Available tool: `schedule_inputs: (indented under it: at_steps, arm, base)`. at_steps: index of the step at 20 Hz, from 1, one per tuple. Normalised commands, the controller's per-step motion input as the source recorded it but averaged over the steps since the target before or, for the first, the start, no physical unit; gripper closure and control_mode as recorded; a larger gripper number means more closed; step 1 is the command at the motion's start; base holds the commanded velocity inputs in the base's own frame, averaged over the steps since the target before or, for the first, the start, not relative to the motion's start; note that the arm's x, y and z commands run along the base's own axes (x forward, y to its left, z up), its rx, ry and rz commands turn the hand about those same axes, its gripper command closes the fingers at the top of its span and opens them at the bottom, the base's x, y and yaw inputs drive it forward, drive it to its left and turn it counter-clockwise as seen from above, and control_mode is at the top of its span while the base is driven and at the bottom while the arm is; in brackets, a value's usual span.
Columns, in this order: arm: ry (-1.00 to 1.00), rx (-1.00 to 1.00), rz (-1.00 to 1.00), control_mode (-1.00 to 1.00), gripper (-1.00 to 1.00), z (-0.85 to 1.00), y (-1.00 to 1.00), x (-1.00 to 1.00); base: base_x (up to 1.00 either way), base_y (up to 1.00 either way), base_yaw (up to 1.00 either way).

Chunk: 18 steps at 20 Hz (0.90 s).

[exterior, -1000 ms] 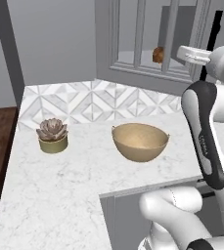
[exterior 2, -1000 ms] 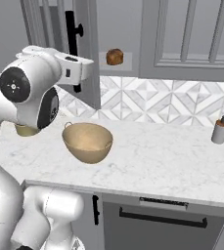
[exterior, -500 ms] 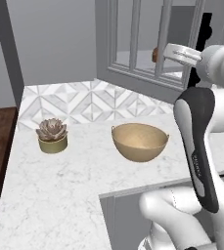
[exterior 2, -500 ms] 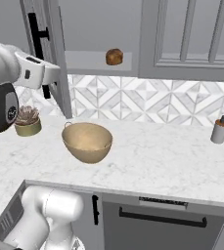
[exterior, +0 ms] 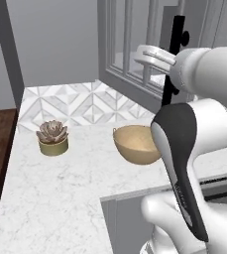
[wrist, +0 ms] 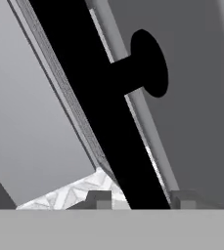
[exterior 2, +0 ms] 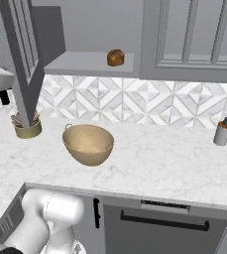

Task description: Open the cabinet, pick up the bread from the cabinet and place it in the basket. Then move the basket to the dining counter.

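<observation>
- My pincer [wrist: 139, 201] sits at the black handle [wrist: 99, 107] of the cabinet door [exterior 2: 23, 59]; in the hand view the bar runs slantwise between my two finger tips, which stand one on each side of it.
- I cannot tell whether the fingers are pressing on the bar or only framing it.
- The door stands swung well out from the cabinet, its edge turned toward the right base camera.
- The bread [exterior 2: 115, 57], a small golden-brown lump, rests on the open cabinet shelf [exterior 2: 85, 63], up above the tiled wall.
- The basket [exterior 2: 88, 144], a tan bowl, stands on the marble surface [exterior 2: 159, 168] below the shelf and somewhat to the bread's left, and looks empty.
- A small potted plant [exterior: 53, 137] sits on the same surface, well apart from the basket, partly behind the door's lower edge in the right base view.
- A soap bottle [exterior 2: 222, 131] stands far off by the tiles.
- Risks, as I judge them: if I let go carelessly the door could drift back and block the shelf.
- My arm must come round the open door to reach the bread; a wide swing could strike the door's edge or glass.
- The bread is small and rounded, so a poor grip may roll it deeper or knock it off the shelf.
- Dropped from high up, it might miss the basket.
</observation>
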Motion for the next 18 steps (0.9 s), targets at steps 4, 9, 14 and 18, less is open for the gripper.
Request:
schedule_inputs:
  at_steps: [4,9,14,18]
  arm:
    - [0.06,0.07,0.05,-1.0,1.0,-0.07,1.0,-0.33]
    - [0.05,0.07,0.05,-1.0,1.0,-0.09,1.0,-0.28]
    - [-0.06,0.13,0.1,-1.0,1.0,0.0,0.36,-0.42]
    - [-0.2,0.28,0.23,-1.0,1.0,0.0,-0.98,-1.0]
  base:
    - [0.0,0.0,0.0]
    - [0.0,0.0,0.0]
    - [0.0,0.0,0.0]
    - [0.0,0.0,0.0]
